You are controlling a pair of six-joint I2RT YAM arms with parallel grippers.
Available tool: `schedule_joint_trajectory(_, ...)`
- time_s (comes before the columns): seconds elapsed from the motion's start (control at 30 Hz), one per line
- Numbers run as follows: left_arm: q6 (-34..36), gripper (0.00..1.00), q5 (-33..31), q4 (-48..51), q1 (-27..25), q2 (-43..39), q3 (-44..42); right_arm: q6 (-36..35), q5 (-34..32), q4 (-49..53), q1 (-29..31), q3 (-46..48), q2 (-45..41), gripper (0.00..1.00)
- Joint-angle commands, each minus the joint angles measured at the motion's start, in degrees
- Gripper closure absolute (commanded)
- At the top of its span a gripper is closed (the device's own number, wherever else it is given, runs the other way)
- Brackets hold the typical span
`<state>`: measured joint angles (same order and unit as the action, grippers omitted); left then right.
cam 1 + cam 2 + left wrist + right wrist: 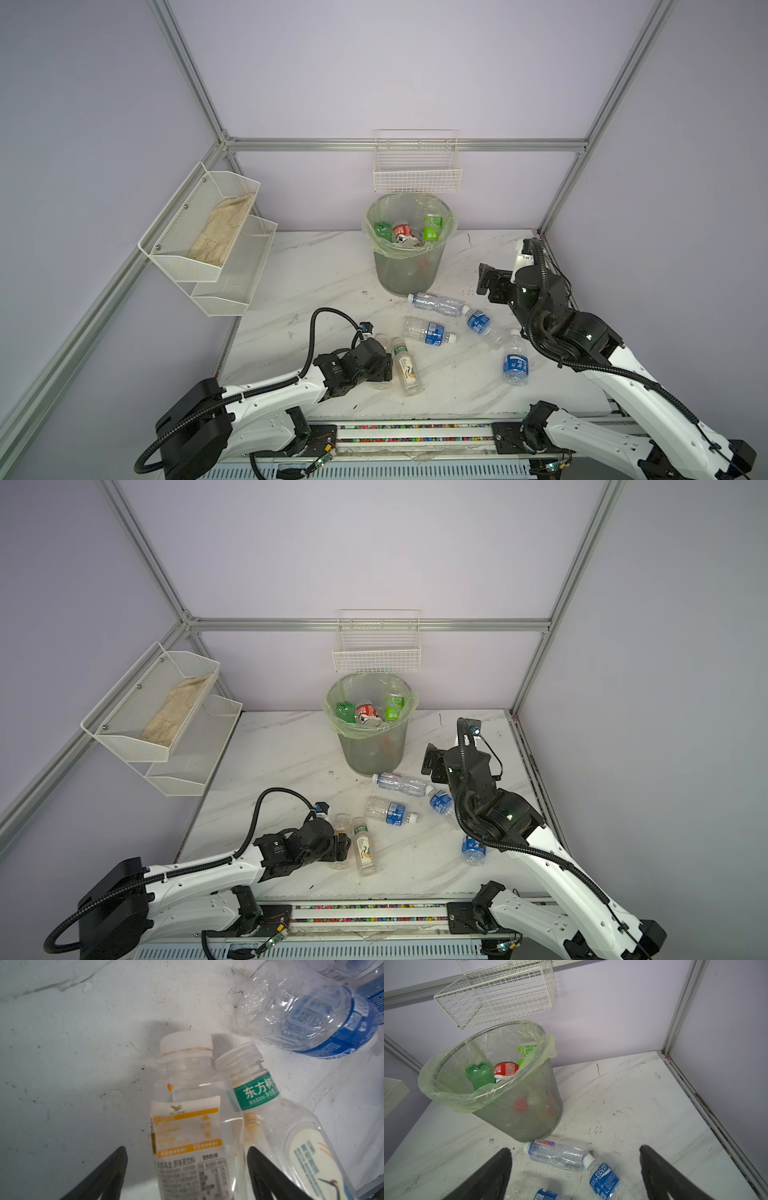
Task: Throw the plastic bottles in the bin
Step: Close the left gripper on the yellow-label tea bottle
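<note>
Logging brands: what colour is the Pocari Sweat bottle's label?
Pocari Sweat bottle: blue label, white lettering; clearest in the right wrist view.

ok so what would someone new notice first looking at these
The mesh bin with its green bag, at the back of the table, already holds some bottles. More plastic bottles lie scattered on the marble in front of it. At the front left, the left claw straddles an orange-labelled bottle, open.
</note>
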<state>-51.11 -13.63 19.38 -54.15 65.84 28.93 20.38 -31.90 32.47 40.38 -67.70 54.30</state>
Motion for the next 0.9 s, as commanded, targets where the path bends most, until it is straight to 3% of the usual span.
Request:
schedule_joint_trajectory(0.0, -1.62, 0.14, -1.83, 0.98, -0.34, 0.78, 2.8, 1.01, -0.27, 1.24, -0.39, 0.81, -1.19, 0.03)
schedule_joint_trajectory(0.47, -1.8, 0.22, -1.71, 1.12, -0.58, 4.27, 4.03, 1.32, -0.22, 1.28, -0.39, 0.89, -0.84, 0.03)
schedule_joint_trajectory(0.73, -1.54, 0.49, -2.75, 2.21, -0.61, 2.52, 4.2, 1.37, -0.18, 1.28, -0.41, 1.01, -1.27, 0.03)
schedule_joint_trajectory(0.87, -1.19, 0.55, -3.85, 4.02, -0.61, 0.93, 4.8, 1.35, -0.11, 1.28, -0.35, 1.14, -1.47, 0.03)
